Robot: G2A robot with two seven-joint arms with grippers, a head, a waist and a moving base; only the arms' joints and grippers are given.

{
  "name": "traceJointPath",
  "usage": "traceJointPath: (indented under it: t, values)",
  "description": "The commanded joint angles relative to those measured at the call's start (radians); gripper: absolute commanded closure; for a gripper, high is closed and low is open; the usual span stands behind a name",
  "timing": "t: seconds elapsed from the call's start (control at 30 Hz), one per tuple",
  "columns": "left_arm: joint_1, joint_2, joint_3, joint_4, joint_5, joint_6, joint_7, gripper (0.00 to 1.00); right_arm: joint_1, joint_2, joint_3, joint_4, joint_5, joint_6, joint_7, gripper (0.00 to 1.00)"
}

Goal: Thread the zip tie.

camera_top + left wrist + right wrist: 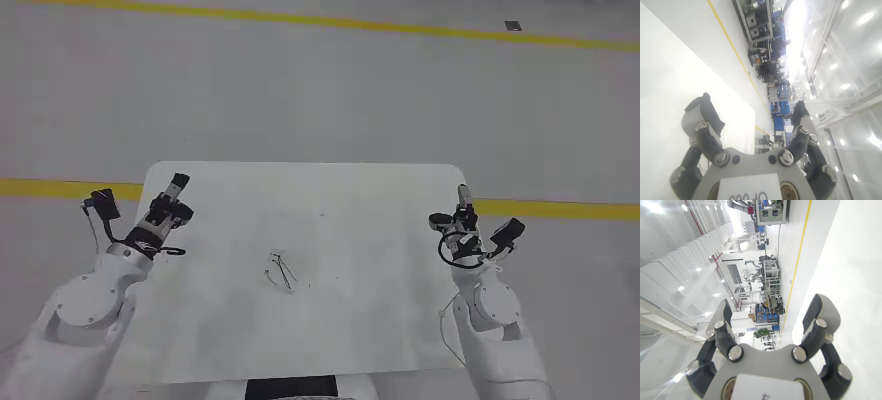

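Your left gripper [752, 98], jaws wide, hangs at the left edge of the table [400, 180]. The zip tie [281, 270] lies near the middle; I would approach one end slowly. Your right gripper [771, 299], also wide, is at the right edge.

Top view: bright, even overhead light falls on the white counter [380, 210] at frame centre. Wrist views: ceiling lamps [866, 18] flare strongly, the counter surface washes out to white, and straight lines bow toward the edges.

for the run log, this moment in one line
zip tie: table centre, ungrasped | left end effector: open, left table edge | right end effector: open, right table edge
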Motion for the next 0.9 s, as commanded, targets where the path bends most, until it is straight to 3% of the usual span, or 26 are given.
traceJointPath:
  t: [0.0,0.17,0.53,0.63,0.73,0.87]
  values:
    - [-0.001,0.003,0.017,-0.026,0.044,0.021,-0.063,0.00,0.000,0.000,0.000,0.000,0.000,0.000,0.000,0.00]
    - [0.011,0.007,0.052,-0.094,0.137,0.142,-0.093,0.00,0.000,0.000,0.000,0.000,0.000,0.000,0.000,0.00]
    - [0.009,0.009,0.053,-0.103,0.167,0.151,-0.097,0.00,0.000,0.000,0.000,0.000,0.000,0.000,0.000,0.00]
    - [-0.011,0.015,0.071,-0.148,0.249,0.251,-0.151,0.00,0.000,0.000,0.000,0.000,0.000,0.000,0.000,0.00]
    - [-0.040,0.021,0.104,-0.174,0.317,0.323,-0.245,0.00,0.000,0.000,0.000,0.000,0.000,0.000,0.000,0.00]
    - [-0.061,0.028,0.128,-0.175,0.412,0.323,-0.368,0.00,0.000,0.000,0.000,0.000,0.000,0.000,0.000,0.00]
